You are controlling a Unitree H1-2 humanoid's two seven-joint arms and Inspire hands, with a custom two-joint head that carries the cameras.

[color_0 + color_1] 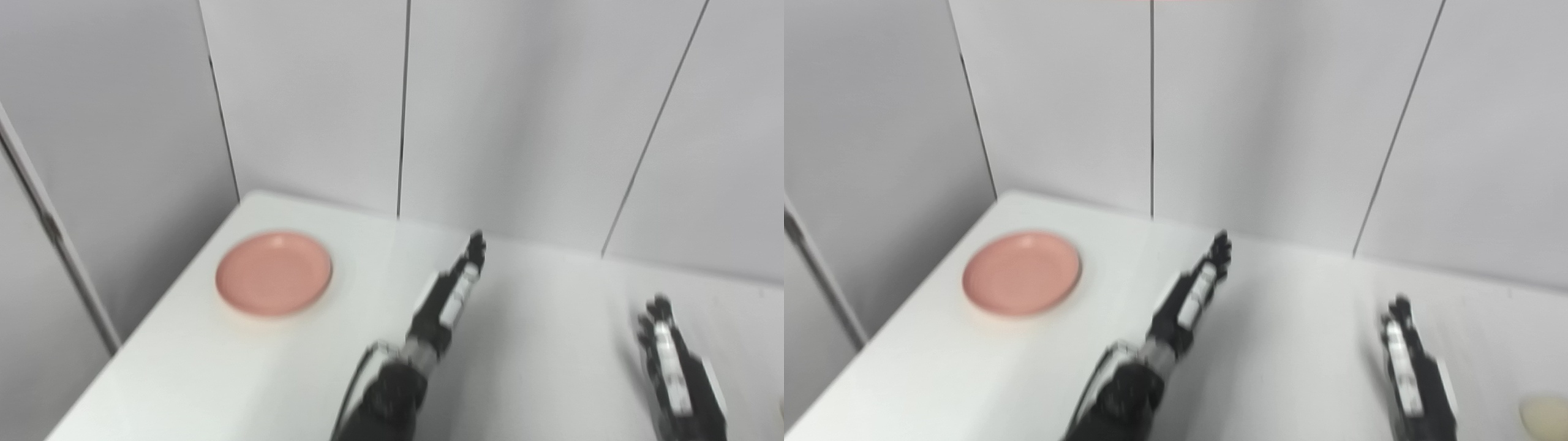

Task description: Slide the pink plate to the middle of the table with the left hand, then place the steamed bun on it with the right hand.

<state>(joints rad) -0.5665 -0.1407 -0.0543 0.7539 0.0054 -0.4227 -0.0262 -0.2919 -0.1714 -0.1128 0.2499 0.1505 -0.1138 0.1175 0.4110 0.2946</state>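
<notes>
Pink plate (274,272) sits alone at the left of the white surface (245,380), no hand touching it.

The steamed bun (1545,414) shows only in the right eye view, a pale lump at the lower right corner; the left eye view barely catches it at its edge. The left hand (452,294) reaches up mid-frame, fingers stretched out straight and holding nothing, well apart from the plate. The right hand (1405,361), lower right, is blurred, fingers extended and empty, near the bun.
</notes>
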